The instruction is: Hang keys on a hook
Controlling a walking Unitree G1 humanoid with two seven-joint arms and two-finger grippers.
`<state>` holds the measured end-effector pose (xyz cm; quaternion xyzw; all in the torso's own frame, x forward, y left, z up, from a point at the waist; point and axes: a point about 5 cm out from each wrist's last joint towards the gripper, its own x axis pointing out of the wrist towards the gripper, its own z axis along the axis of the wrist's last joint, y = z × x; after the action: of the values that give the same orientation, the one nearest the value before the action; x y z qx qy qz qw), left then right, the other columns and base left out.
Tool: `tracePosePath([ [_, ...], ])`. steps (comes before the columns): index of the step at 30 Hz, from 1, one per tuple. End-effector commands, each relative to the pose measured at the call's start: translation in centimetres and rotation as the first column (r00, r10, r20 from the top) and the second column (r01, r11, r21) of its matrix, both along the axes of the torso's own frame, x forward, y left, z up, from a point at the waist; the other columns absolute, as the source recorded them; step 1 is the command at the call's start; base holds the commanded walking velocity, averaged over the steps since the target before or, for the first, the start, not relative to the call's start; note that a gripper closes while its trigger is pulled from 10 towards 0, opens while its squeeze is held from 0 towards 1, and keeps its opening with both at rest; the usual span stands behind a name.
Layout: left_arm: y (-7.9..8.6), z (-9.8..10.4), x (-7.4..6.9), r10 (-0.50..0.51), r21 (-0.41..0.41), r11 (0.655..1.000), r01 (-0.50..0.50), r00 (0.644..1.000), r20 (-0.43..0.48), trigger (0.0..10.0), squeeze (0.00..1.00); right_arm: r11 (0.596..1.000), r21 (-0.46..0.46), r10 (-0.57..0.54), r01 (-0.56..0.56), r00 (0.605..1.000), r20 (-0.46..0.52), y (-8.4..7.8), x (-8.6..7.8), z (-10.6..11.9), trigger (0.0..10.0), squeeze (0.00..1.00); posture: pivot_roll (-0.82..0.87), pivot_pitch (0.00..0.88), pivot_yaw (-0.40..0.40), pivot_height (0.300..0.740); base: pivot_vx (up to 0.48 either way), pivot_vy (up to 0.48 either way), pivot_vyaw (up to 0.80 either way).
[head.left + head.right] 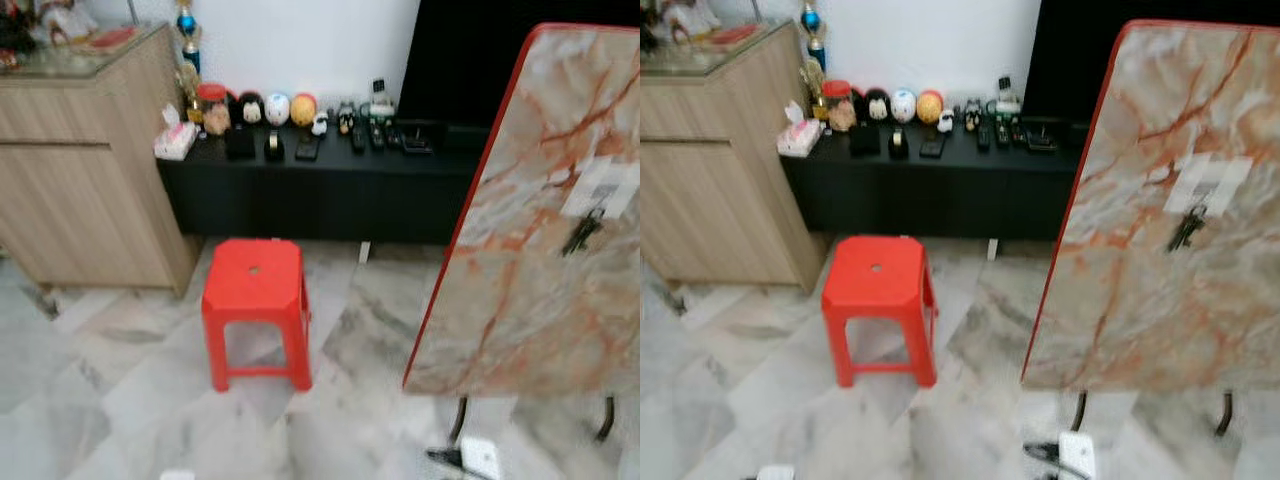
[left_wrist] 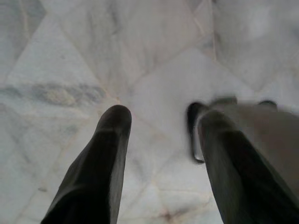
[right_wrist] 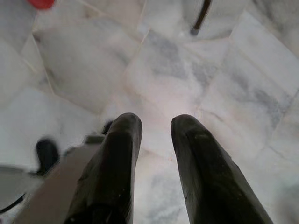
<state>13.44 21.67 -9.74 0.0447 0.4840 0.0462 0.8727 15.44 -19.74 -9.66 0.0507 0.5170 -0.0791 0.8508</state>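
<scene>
A dark bunch of keys hangs against an upright folded tabletop with a marble pattern and a red rim, on the right. The keys dangle just below a white patch stuck to that board; the hook itself is too small to make out. My left gripper hangs over the pale marble floor, open, with nothing between its fingers. My right gripper also points down at the floor, its fingers a smaller gap apart and empty.
A red plastic stool stands on the floor ahead. Behind it, a low black cabinet carries figurines and remotes. A wooden cabinet is on the left. A white power strip lies by the board's legs.
</scene>
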Motion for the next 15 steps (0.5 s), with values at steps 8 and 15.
tracePosePath([
  [8,0.58,-0.01,-0.35,0.012,0.01,1.0,-0.012,1.0,-0.008,10.0,0.0,1.0,0.01,-0.001,0.0,1.0,0.03,0.3,0.79,0.29,10.0,0.0,0.02,0.0,-0.048,0.74,0.0,0.395,0.0],
  [15,0.52,0.03,-0.19,0.015,0.008,1.0,-0.014,1.0,-0.004,10.0,0.0,1.0,0.003,-0.003,0.003,1.0,0.031,0.2,0.93,0.35,10.0,0.0,0.03,0.0,-0.05,0.74,0.0,0.396,0.0],
])
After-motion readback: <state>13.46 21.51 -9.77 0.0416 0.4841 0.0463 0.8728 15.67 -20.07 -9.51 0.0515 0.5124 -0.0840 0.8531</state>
